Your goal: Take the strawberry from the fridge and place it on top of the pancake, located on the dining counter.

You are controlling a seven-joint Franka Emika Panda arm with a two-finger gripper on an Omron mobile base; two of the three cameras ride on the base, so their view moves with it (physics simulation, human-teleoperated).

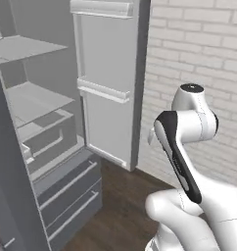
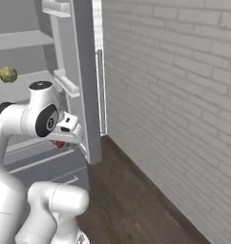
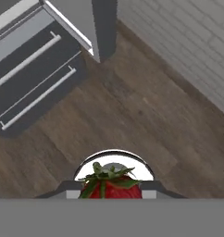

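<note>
Hand view: strawberry (image 3: 111, 185) sits right between the jaws at the bottom edge, green leaves up, red body partly cut off by the frame.
Gripper: gripper (image 3: 111, 190) clamped on the strawberry, fingers (image 3: 72, 189) pressed against both sides of it.
Right base view: gripper (image 2: 65, 138) held out from the wrist toward the fridge door edge, a small red bit of the strawberry (image 2: 60, 144) showing just under it.
Below the jaws: brown wood floor (image 3: 132, 106), well apart from the berry.
Ahead-left of the jaws: fridge (image 3: 35, 51) bottom drawers, dark grey fronts with long pale bar handles, both shut.
Ahead of the jaws: lower corner of the open fridge door (image 3: 102, 28), standing upright off the floor.
Ahead-right of the jaws: pale brick wall (image 3: 188, 41) meeting the floor.
Left base view: fridge (image 1: 47, 137) open, pale grey shelves and a bin visible inside, door (image 1: 108, 83) swung out against the brick wall (image 1: 199, 63); arm elbow folded in front, gripper hidden behind the arm.
Fridge shelf: yellowish-green lumpy ball (image 2: 8, 74) on a middle shelf, well apart from the jaws, above and behind them in the right base view.
Strawberry location: out of the fridge, in the jaws, over the floor just beside the open door.
</note>
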